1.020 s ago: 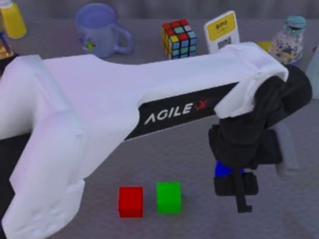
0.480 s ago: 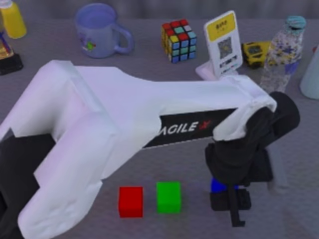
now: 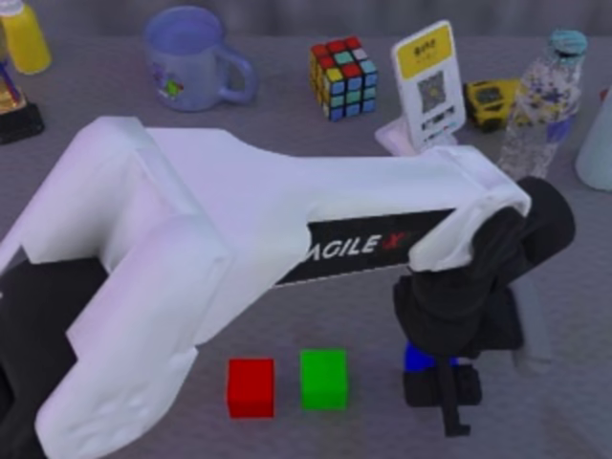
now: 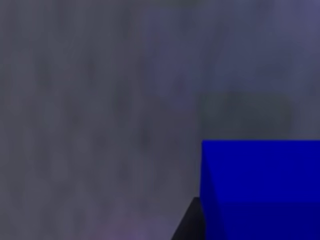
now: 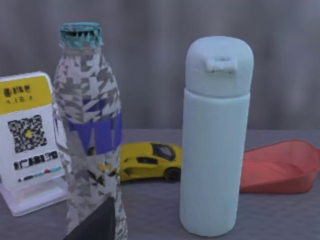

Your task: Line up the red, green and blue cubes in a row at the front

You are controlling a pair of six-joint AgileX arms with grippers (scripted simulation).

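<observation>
- Blue cube (image 3: 418, 358) at the front of the table, right of the green cube (image 3: 323, 379); mostly hidden in the top view under the left gripper (image 3: 442, 387), only a small patch of blue showing beneath the black wrist.
- Red cube (image 3: 251, 386) and green cube side by side near the front edge, apart by a narrow gap, both fully visible.
- Left arm (image 3: 239, 249) stretched across the table from the left, covering much of the middle; lettering on its black panel partly cut off.
- Left gripper low over the blue cube; cannot tell from either view whether clamped on the cube or spread apart.
- Left wrist view: blue cube (image 4: 260, 190) filling one corner, cut off by the frame edges, with a sliver of black finger (image 4: 189, 225) just beside it; bare grey table (image 4: 100, 110) elsewhere.
- Right arm out of the top view; a black finger tip shows at the bottom edge of its own wrist view, in front of the bottle.
- Back of the table: mug (image 3: 189, 59), puzzle cube (image 3: 342, 76), QR sign (image 3: 428, 84), yellow toy car (image 3: 490, 101) partly behind a patterned bottle (image 3: 545, 91).
- Right wrist view: pale flask (image 5: 215, 135), red scoop (image 5: 280, 167) cut off at the frame edge, toy car half hidden behind the bottle.
</observation>
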